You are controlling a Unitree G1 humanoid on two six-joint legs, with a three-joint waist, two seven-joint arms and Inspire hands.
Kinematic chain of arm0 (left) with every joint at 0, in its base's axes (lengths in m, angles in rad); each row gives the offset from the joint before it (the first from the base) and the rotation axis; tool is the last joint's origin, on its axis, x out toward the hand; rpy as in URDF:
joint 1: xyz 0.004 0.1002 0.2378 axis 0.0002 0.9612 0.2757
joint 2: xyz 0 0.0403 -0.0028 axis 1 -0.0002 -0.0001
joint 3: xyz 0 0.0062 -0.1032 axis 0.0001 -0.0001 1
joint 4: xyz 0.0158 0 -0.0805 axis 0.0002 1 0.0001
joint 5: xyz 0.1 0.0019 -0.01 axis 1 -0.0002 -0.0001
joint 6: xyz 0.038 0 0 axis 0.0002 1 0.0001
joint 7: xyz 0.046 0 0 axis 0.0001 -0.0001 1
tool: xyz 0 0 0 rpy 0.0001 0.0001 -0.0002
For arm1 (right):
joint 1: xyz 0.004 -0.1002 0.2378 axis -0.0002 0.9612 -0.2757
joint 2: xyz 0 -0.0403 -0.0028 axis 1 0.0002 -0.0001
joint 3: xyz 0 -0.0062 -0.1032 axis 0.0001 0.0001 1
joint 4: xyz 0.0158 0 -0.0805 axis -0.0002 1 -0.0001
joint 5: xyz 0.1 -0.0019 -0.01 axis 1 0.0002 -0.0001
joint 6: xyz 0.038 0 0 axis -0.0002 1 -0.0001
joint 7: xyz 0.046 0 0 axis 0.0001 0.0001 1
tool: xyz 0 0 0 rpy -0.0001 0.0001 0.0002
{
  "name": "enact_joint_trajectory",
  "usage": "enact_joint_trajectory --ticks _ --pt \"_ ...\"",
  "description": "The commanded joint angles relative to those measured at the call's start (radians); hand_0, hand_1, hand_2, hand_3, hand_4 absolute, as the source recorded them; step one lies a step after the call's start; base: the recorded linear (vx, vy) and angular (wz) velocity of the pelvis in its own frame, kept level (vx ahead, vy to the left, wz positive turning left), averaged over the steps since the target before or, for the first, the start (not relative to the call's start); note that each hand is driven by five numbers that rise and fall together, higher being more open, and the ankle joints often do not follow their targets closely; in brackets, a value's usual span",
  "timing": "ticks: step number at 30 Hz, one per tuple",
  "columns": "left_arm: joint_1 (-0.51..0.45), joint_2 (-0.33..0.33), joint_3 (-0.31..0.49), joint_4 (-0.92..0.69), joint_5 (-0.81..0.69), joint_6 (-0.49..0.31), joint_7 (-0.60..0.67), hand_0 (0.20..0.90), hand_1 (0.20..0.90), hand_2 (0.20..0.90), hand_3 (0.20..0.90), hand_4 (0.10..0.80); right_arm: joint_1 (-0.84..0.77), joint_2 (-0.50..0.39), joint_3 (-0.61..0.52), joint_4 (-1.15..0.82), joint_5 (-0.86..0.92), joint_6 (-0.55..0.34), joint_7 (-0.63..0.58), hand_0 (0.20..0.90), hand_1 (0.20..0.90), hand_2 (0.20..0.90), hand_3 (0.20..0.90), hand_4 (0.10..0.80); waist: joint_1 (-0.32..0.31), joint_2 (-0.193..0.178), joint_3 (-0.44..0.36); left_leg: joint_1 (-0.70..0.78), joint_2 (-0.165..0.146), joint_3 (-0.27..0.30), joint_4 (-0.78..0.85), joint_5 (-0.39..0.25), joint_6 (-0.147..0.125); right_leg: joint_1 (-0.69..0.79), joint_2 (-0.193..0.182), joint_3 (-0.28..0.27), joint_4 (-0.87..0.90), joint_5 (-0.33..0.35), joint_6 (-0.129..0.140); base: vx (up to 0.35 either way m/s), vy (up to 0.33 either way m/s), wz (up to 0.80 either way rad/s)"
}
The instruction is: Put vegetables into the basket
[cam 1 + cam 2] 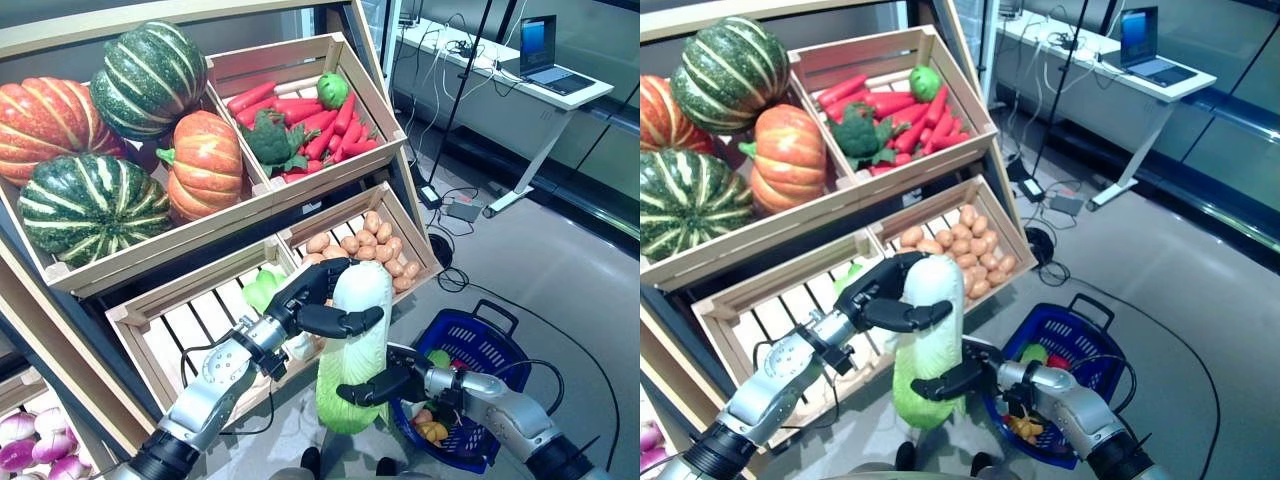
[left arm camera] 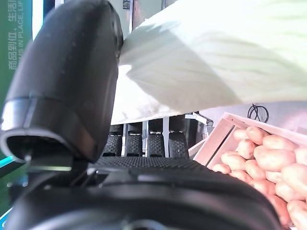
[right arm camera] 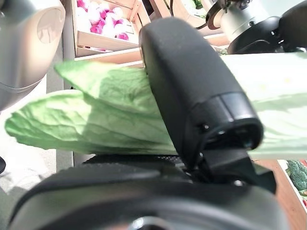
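Note:
A long napa cabbage (image 1: 357,340), pale at the top and leafy green at the bottom, hangs upright in the air in front of the lower crates. My left hand (image 1: 318,300) is curled round its white upper part (image 2: 211,62). My right hand (image 1: 375,386) grips its green leafy lower end (image 3: 96,120) from the right, thumb across the leaves. The blue basket (image 1: 492,345) stands on the floor just right of the cabbage, with a few vegetables (image 1: 432,425) inside.
A slanted wooden rack holds pumpkins (image 1: 200,165), a crate of carrots and broccoli (image 1: 300,125), a potato crate (image 1: 365,245) and a slatted crate (image 1: 190,330) with a green vegetable. Purple onions (image 1: 35,440) lie at lower left. A desk with a laptop (image 1: 550,60) stands behind.

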State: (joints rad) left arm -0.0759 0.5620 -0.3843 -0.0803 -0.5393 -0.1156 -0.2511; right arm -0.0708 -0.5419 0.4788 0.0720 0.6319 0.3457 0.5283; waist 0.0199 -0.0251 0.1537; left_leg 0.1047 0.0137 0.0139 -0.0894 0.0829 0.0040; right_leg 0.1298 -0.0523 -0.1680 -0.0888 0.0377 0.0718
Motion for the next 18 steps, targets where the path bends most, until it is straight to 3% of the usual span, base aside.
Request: enact_joint_trajectory --ticks 1,15,16,18 --pt "-0.121 -0.067 0.012 -0.139 -0.100 -0.160 -0.011 0.300 0.300 0.300 0.300 0.400 -0.028 0.015 0.019 -0.016 0.020 -0.066 0.018 0.300 0.300 0.300 0.300 0.400 0.016 -0.023 -0.066 0.040 -0.015 0.012 0.006 -0.130 -0.036 0.015 -0.058 0.018 0.004 -0.014 0.068 0.000 0.000 0.00" --pt "-0.099 -0.094 0.050 -0.122 -0.152 -0.129 0.052 0.300 0.300 0.300 0.300 0.400 -0.024 0.044 -0.005 -0.023 0.040 -0.128 -0.041 0.300 0.300 0.300 0.300 0.400 0.018 -0.019 -0.066 0.042 -0.015 0.007 0.003 -0.128 -0.035 0.017 -0.058 0.018 0.002 -0.014 0.068 0.000 0.000 0.00" --pt "-0.094 -0.101 0.059 -0.121 -0.152 -0.125 0.056 0.404 0.404 0.404 0.404 0.469 -0.019 0.047 -0.013 -0.027 0.040 -0.125 -0.051 0.300 0.300 0.300 0.300 0.400 0.018 -0.018 -0.067 0.042 -0.014 0.008 0.002 -0.128 -0.036 0.018 -0.058 0.018 0.002 -0.014 0.067 0.000 0.000 0.00" --pt "-0.081 -0.102 0.074 -0.125 -0.143 -0.129 0.072 0.900 0.900 0.900 0.900 0.800 -0.010 0.052 -0.024 -0.032 0.039 -0.123 -0.065 0.300 0.300 0.300 0.300 0.400 0.018 -0.017 -0.068 0.039 -0.013 0.007 0.003 -0.126 -0.038 0.016 -0.058 0.019 0.002 -0.013 0.067 0.000 0.000 0.00"
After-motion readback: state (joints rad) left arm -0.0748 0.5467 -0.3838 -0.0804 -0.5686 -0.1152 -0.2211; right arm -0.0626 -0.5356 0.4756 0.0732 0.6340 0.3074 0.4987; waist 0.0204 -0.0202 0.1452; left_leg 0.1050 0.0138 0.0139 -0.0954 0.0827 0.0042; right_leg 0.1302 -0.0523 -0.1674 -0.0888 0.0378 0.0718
